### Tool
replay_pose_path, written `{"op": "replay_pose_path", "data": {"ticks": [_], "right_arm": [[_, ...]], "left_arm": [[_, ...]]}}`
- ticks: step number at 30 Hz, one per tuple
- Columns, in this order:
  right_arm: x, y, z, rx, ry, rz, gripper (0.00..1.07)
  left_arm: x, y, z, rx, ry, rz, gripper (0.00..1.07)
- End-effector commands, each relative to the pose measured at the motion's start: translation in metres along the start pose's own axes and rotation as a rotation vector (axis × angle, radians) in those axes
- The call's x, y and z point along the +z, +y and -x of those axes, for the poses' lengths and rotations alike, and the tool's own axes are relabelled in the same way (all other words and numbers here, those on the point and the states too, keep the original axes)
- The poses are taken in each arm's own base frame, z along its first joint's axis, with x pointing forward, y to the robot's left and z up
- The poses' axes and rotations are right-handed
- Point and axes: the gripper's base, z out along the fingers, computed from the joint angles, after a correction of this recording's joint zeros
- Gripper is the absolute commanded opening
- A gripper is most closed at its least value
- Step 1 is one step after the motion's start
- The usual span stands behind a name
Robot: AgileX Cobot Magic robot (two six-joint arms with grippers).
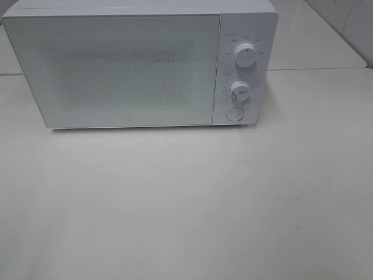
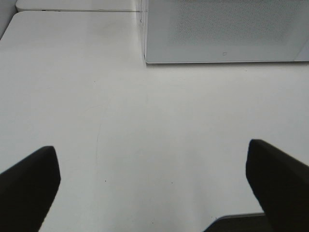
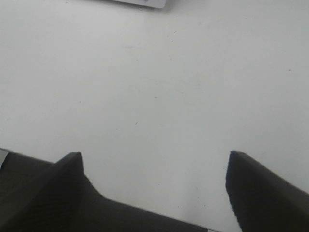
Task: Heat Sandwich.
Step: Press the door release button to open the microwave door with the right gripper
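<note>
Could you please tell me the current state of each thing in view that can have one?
microwave: door shut, standing upright on the table.
upper knob: pointer near the top.
lower knob: setting too small to read.
left gripper: open, holding nothing.
right gripper: open, holding nothing.
sandwich: not in view.

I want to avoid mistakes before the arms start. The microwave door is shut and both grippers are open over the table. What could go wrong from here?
1. No sandwich shows in any view, so the arms may have nothing to load.
2. The microwave door is shut and shows no handle; the round button is small, so a gripper may miss it.
3. The knobs sit just above that button, and could be bumped.
</note>
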Motion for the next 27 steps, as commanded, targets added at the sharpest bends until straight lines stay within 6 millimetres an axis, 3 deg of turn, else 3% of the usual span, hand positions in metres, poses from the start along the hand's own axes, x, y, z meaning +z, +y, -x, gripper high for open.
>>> {"op": "replay_pose_path", "data": {"ticks": [1,14,27], "right_arm": [[-0.005,-0.001,-0.007,0.018,-0.037,-0.030,0.76],[-0.026,-0.001,-0.032,0.063,-0.274,-0.133,0.76],[-0.027,0.000,-0.032,0.066,-0.281,-0.139,0.76]], "left_arm": [[-0.001,-0.001,-0.001,-0.007,-0.025,-0.004,0.98],[-0.001,-0.001,-0.001,-0.007,-0.025,-0.004,0.98],[0.000,-0.001,0.000,-0.008,-0.013,-0.004,0.98]]}}
